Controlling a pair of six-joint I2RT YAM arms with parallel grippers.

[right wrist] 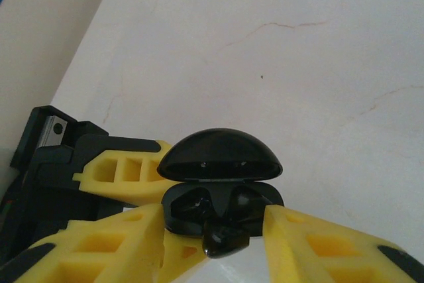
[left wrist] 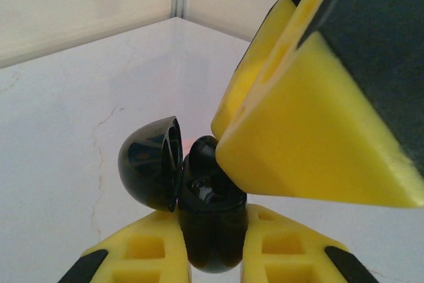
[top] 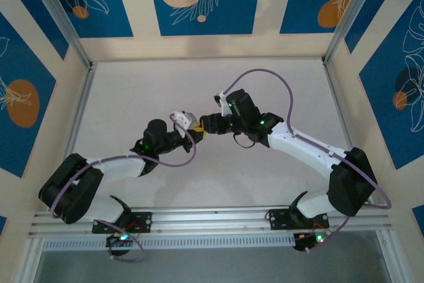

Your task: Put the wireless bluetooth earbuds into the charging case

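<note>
Desk [top: 132,97]: pale, with faint cracks; both arms met over its middle.

Left arm [top: 112,167]: left jaws closed on the charging case [left wrist: 212,236], one yellow finger [left wrist: 149,250] pressed to each side of its lower shell.

Charging case: black, glossy, rounded. Its lid [right wrist: 222,157] was swung fully open on the hinge and the mouth faced the right arm [top: 305,144].

Right jaws: part open, one finger [right wrist: 318,243] standing on each side of the case mouth, with nothing clamped between them.

Earbud [right wrist: 225,240]: small and black, resting at the mouth of the case between the right fingers, partly in its well with its body proud of the rim. It appeared to touch neither finger.

Second earbud: a glossy shape lay in the other well, too dark to identify.
</note>
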